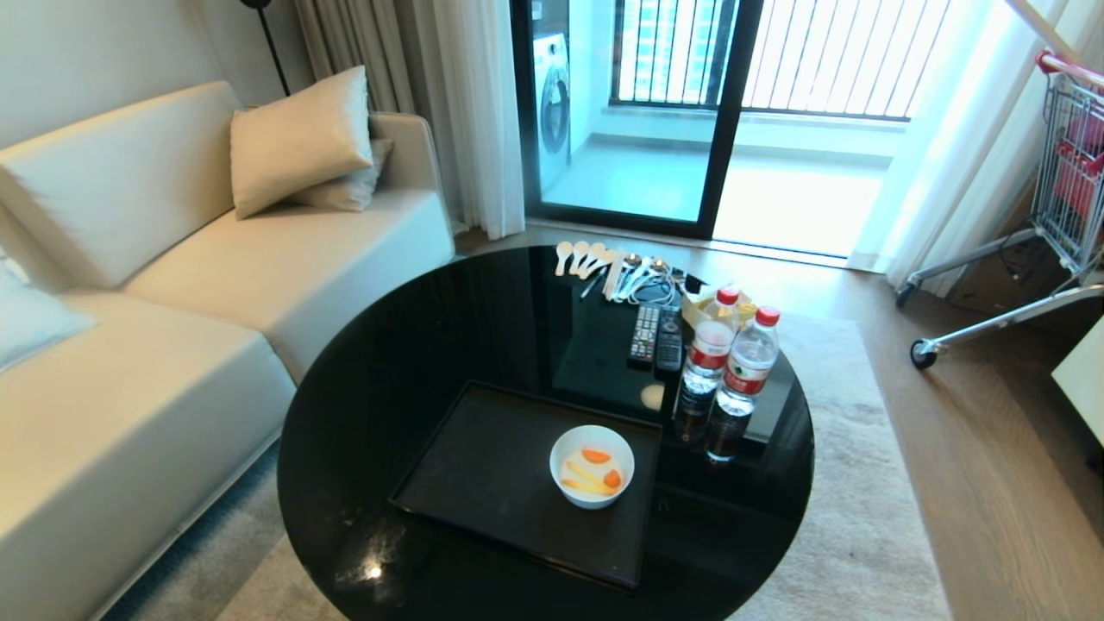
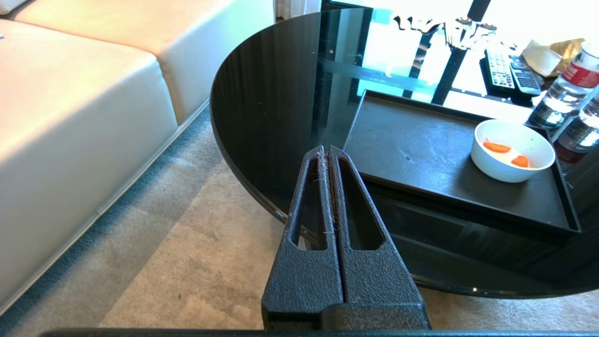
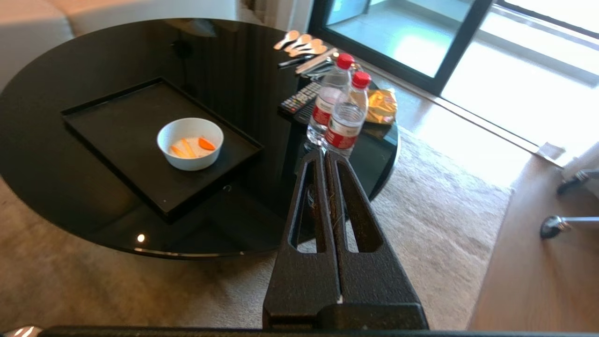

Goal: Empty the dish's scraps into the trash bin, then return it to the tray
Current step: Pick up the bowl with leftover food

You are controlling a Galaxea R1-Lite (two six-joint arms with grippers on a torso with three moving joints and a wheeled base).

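Observation:
The dish [image 1: 592, 466], a small white bowl, stands on the right part of the black tray [image 1: 483, 483] on the round black glass table [image 1: 379, 362]. The scraps [image 1: 593, 470], orange chunks and yellow strips, lie inside it. The dish [image 2: 512, 157] and the tray [image 2: 421, 154] also show in the left wrist view, the dish [image 3: 190, 142] and the tray [image 3: 121, 121] in the right wrist view. My left gripper [image 2: 326, 149] is shut and empty, off the table's near edge over the carpet. My right gripper [image 3: 325, 153] is shut and empty near the table's right edge, apart from the dish. The trash bin is out of view.
Two water bottles [image 1: 729, 375] stand right of the tray, with remote controls [image 1: 655, 336], spoons [image 1: 595, 259] and a snack bag [image 3: 381, 105] behind them. A beige sofa [image 1: 172, 285] lies left of the table. A shopping cart [image 1: 1065, 190] stands far right.

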